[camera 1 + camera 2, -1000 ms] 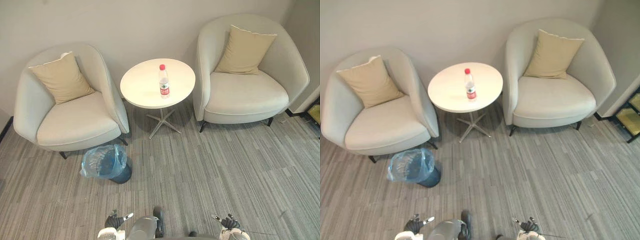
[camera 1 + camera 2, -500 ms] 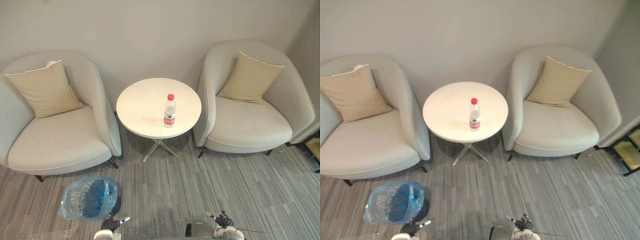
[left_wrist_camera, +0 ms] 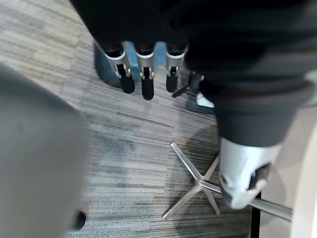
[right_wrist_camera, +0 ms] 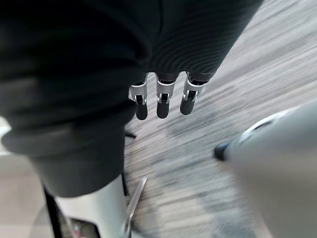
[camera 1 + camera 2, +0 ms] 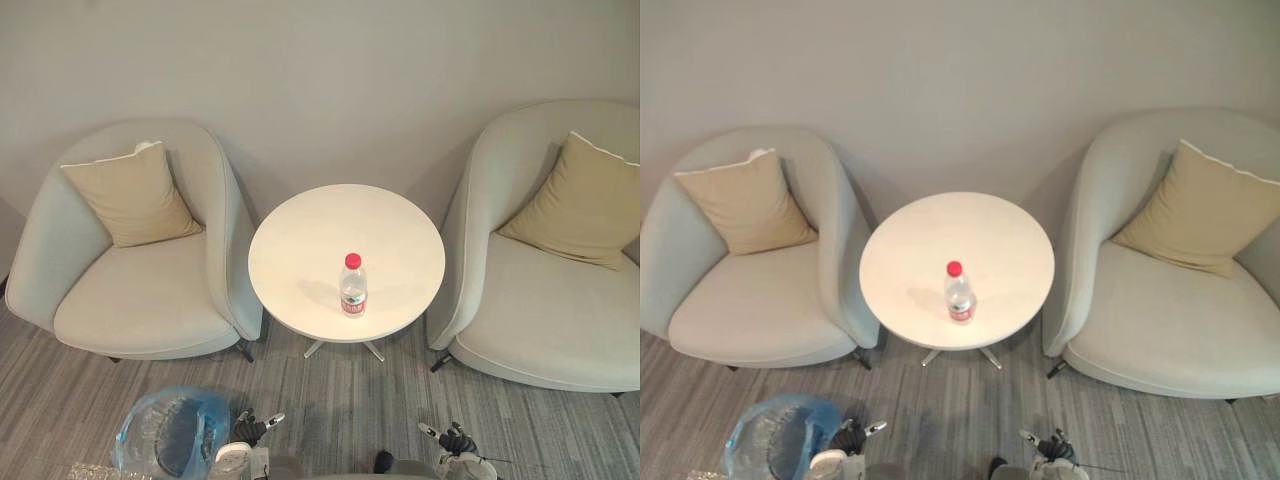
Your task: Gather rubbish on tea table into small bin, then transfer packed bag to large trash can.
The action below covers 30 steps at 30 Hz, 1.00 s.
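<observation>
Plainly, the left eye view has the plastic water bottle (image 5: 353,286) upright on the round tea table (image 5: 300,240). It is probably light, smooth and crushable, best gripped round its middle. In the right eye view, the small bin (image 5: 750,430) sits near the left hand (image 5: 852,436). In the left wrist view, its fingers (image 3: 146,79) hang straight, holding nothing. In the right wrist view, the right hand (image 4: 161,99) is likewise relaxed and empty.

Both hands hang low at the near edge of the head view. The left hand (image 5: 249,430) has its fingers (image 3: 146,82) straight, side by side, and empty. The right hand (image 5: 456,440) likewise: fingers (image 4: 162,101) straight, relaxed, holding nothing.
</observation>
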{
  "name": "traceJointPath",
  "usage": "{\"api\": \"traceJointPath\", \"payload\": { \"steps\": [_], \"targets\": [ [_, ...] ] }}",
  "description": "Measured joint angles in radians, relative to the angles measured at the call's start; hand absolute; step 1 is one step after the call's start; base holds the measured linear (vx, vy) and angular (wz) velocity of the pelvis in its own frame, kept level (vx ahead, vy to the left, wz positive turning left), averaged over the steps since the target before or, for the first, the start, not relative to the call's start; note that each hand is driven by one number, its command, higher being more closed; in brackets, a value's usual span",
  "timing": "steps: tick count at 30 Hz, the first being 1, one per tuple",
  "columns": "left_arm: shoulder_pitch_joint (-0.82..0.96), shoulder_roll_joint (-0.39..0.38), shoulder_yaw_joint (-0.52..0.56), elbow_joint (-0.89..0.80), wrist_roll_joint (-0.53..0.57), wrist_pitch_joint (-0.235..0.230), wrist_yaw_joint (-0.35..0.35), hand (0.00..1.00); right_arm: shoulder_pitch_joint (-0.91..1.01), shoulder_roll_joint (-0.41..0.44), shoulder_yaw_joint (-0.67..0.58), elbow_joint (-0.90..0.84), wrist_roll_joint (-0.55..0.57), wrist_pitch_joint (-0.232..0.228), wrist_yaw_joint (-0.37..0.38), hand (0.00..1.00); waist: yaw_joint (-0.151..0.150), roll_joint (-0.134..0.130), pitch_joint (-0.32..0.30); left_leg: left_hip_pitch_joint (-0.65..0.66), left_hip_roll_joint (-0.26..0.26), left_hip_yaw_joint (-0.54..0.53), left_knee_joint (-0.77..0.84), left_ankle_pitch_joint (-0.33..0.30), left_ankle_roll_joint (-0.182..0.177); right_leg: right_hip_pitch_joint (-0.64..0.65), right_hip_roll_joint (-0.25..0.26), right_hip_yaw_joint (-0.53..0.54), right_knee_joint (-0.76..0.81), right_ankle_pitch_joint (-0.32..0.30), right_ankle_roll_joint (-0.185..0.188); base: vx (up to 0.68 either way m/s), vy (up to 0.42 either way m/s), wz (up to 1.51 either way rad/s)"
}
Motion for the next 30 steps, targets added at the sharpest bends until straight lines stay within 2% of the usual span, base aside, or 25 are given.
{"api": "traceJointPath", "payload": {
  "steps": [1, 2, 3, 5, 8, 14, 17, 21, 24, 30],
  "targets": [
    [-0.001, 0.001, -0.002, 0.002, 0.000, 0.000, 0.000, 0.00, 0.003, -0.001, 0.000, 0.000, 0.000, 0.000, 0.000, 0.00, 0.001, 0.003, -0.001, -0.009, -0.004, -0.022, -0.089, 0.071, -0.006, 0.006, 0.006, 0.005, -0.002, -0.005, 0.010, 0.23, 0.115, -0.16],
    [-0.001, 0.002, -0.002, 0.004, -0.005, 0.001, 0.001, 0.00, 0.009, -0.003, 0.001, 0.005, 0.000, 0.000, 0.000, 0.00, 0.006, -0.004, -0.005, 0.004, -0.014, -0.037, -0.104, 0.143, 0.010, 0.022, 0.012, 0.030, -0.004, -0.014, 0.024, 0.18, 0.098, -0.15],
    [-0.001, 0.007, -0.004, 0.004, -0.003, 0.001, 0.000, 0.00, 0.008, 0.000, 0.006, 0.005, 0.000, 0.000, 0.000, 0.00, 0.007, -0.008, -0.013, 0.012, -0.022, -0.041, -0.109, 0.143, 0.010, 0.027, 0.009, 0.033, -0.005, -0.015, 0.031, 0.22, 0.109, -0.11],
    [-0.002, 0.037, -0.011, 0.024, -0.002, 0.001, 0.000, 0.00, 0.011, 0.011, 0.021, 0.014, 0.000, -0.001, 0.004, 0.00, 0.006, -0.055, -0.024, 0.046, -0.048, -0.015, -0.150, 0.140, 0.029, 0.033, -0.016, 0.055, -0.018, -0.027, 0.049, 0.20, 0.127, -0.15],
    [-0.004, 0.044, -0.016, 0.033, 0.000, 0.002, -0.005, 0.00, 0.011, 0.015, 0.027, 0.016, -0.001, -0.001, 0.006, 0.00, 0.008, -0.069, -0.032, 0.075, -0.073, -0.005, -0.182, 0.144, 0.041, 0.039, -0.035, 0.084, -0.024, -0.032, 0.058, 0.11, 0.102, -0.21],
    [-0.009, 0.050, -0.047, 0.045, 0.000, 0.003, -0.022, 0.00, 0.010, 0.009, 0.083, -0.006, -0.003, -0.001, 0.011, 0.00, 0.008, -0.056, -0.042, 0.098, -0.097, -0.020, -0.206, 0.145, 0.049, 0.054, -0.049, 0.087, -0.030, -0.042, 0.072, 0.04, 0.044, 0.02],
    [-0.008, 0.051, -0.065, 0.046, 0.000, 0.003, -0.024, 0.00, 0.013, -0.028, 0.131, -0.115, -0.018, -0.003, 0.009, 0.00, 0.008, -0.049, -0.048, 0.098, -0.097, -0.048, -0.224, 0.150, 0.057, 0.042, -0.043, 0.092, -0.030, -0.042, 0.072, -0.03, -0.026, -0.03],
    [-0.005, 0.053, -0.067, 0.044, 0.000, 0.003, -0.024, 0.00, 0.022, -0.097, 0.176, -0.338, -0.092, -0.019, 0.009, 0.00, 0.008, -0.057, -0.061, 0.078, -0.100, -0.064, -0.240, 0.161, 0.066, 0.014, -0.042, 0.093, -0.028, -0.040, 0.073, -0.03, -0.007, 0.04],
    [0.004, 0.062, -0.068, 0.042, 0.000, 0.001, -0.024, 0.00, 0.036, -0.113, 0.207, -0.463, -0.161, -0.024, 0.013, 0.00, 0.008, -0.070, -0.071, 0.068, -0.102, -0.076, -0.240, 0.161, 0.066, 0.014, -0.042, 0.085, -0.041, -0.037, 0.075, 0.01, -0.004, 0.08],
    [0.005, 0.065, -0.069, 0.040, 0.001, 0.000, -0.024, 0.00, 0.037, -0.134, 0.256, -0.586, -0.203, -0.044, 0.041, 0.00, 0.007, -0.074, -0.074, 0.048, -0.114, -0.126, -0.238, 0.163, 0.069, 0.017, -0.048, 0.068, -0.063, -0.027, 0.079, 0.03, 0.003, 0.09]
  ]
}}
